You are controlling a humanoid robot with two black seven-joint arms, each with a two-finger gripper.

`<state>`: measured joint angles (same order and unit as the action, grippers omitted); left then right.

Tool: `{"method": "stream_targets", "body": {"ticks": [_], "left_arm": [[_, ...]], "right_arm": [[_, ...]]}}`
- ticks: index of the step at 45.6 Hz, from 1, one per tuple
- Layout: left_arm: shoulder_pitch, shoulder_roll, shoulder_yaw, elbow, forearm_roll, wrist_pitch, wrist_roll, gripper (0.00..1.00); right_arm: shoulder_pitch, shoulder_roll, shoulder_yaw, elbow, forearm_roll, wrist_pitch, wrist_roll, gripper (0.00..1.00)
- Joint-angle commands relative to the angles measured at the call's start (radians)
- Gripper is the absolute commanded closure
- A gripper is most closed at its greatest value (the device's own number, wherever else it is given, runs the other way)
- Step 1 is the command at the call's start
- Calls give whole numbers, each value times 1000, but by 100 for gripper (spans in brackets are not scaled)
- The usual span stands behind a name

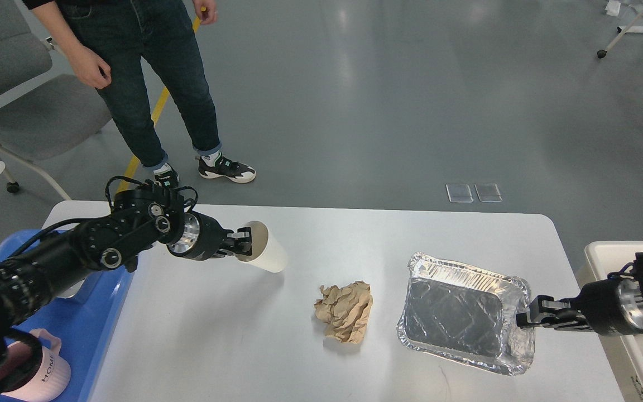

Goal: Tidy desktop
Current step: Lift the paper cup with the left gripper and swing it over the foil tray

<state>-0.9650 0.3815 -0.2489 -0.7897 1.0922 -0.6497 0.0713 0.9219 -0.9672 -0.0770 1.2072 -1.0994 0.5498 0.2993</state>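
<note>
The white desktop (321, 346) fills the lower part of the head view. My left gripper (243, 243) is shut on the rim of a white paper cup (268, 255), which is tilted with its mouth toward the gripper, above the table's far left. My right gripper (528, 319) is shut on the right rim of a silver foil tray (461, 312), which is tilted up on that side at the table's right. A crumpled brown paper ball (345, 310) lies on the table between them, untouched.
A blue plastic tray (90, 324) at the left edge holds a pink cup (45, 377). A cream bin (628, 335) stands at the right edge. A person (148, 72) stands beyond the far left corner, beside a grey chair (14, 84).
</note>
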Motion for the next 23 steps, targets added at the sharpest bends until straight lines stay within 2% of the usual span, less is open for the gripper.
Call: {"method": "stream_targets", "body": {"ticks": [1,9,12,16,23], "left_arm": [[48,247,-18,-262,-2,5,-8,100],[135,621,-122,-563,-6,-19,-15,100],[161,753,-167,-650,-21,-54,-24,100],[164,904,-220,-709,-74,-129,-60,100],[164,1076,-309,-712,-141,-243,-100,100]], "right_arm": [[5,-10,6,3,1,2,1,100],[15,-8,11,3,4,4,1,100],[25,-7,10,3,4,4,1,100],[29,-5,11,3,4,4,1,100],[32,-8,10,6,4,7,1,100]]}}
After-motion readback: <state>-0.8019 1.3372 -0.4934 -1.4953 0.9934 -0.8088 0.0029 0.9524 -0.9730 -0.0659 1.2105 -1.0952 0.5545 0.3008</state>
